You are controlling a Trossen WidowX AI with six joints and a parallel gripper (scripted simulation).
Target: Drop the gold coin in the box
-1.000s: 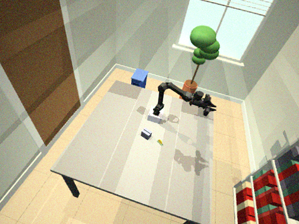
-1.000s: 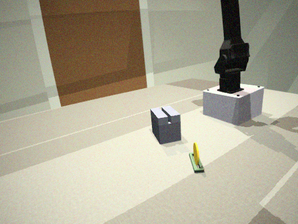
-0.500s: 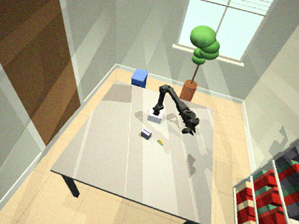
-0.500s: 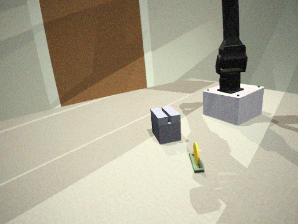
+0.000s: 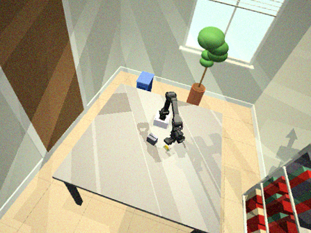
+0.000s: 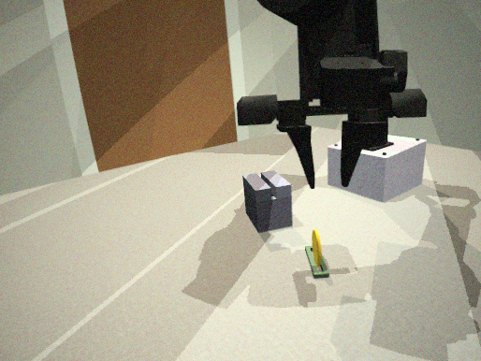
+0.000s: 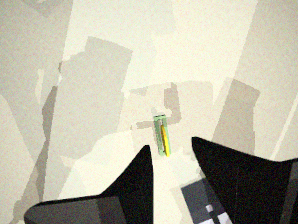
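Near the middle of the table (image 5: 126, 174) (image 6: 117, 299), a gold coin (image 5: 167, 147) (image 6: 316, 248) (image 7: 165, 141) stands upright; being thin, probably stiff and slippery, it is best pinched by its flat faces. The parted, empty tool (image 5: 174, 142) (image 6: 328, 187) (image 7: 170, 146) hangs above.

gold coin (image 5: 167, 147) (image 6: 316, 247) (image 7: 165, 141): thin, on edge | green holder (image 5: 168, 149) (image 6: 321, 275) (image 7: 160, 116): coin inside | grey box (image 5: 152, 139) (image 6: 269, 208) (image 7: 197, 196): slotted lid

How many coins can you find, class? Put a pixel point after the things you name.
1: the gold coin (image 5: 167, 147) (image 6: 316, 247) (image 7: 165, 141) stands on edge in the green holder (image 5: 168, 149) (image 6: 321, 275) (image 7: 159, 117). The grey box (image 5: 152, 139) (image 6: 275, 213) (image 7: 193, 199) could hide others inside.
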